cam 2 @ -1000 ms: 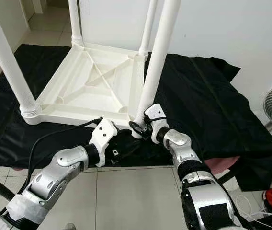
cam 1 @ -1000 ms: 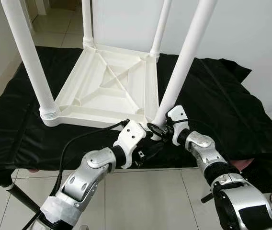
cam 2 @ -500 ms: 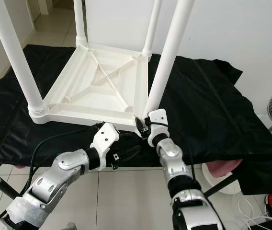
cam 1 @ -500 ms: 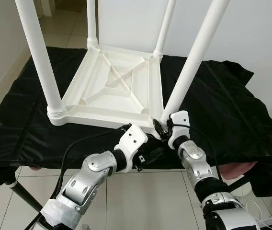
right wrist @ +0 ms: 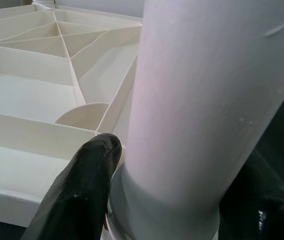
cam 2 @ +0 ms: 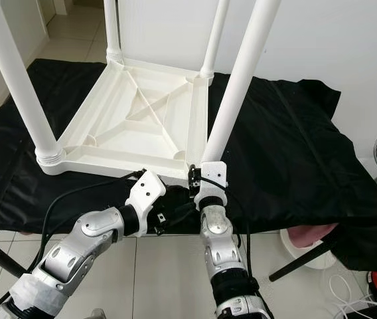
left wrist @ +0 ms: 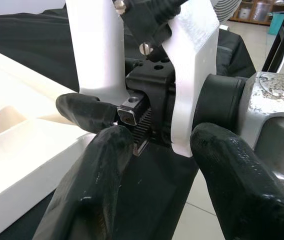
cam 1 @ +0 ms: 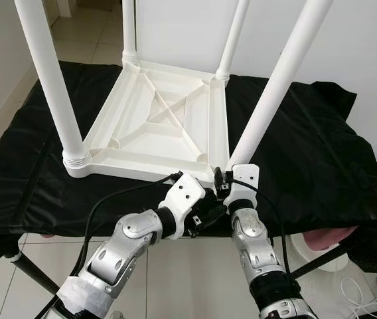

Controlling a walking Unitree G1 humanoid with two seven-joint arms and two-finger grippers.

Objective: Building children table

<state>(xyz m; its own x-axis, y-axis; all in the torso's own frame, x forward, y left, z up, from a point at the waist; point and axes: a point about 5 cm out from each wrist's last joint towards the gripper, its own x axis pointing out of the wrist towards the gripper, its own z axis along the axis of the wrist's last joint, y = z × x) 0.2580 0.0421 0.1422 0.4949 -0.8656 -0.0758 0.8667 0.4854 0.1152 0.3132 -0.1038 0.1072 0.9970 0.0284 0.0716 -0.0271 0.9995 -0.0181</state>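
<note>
While the upturned table (cam 1: pixel 155 123) rests upper centre, right gripper (cam 1: pixel 223 178) jaws clamp leg (cam 1: pixel 275 86), seating it; left gripper (cam 1: pixel 210 211) jaws apart.

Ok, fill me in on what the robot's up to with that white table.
A white plastic children's table lies upside down on a black cloth-covered surface, all four round legs pointing up. The right hand is at the base of the near-right white leg, one black finger pressed against the leg just above its socket. The leg leans noticeably, so it may not be fully seated yet. The left hand hovers right beside the right wrist at the table's near edge, its fingers apart, holding nothing.
</note>
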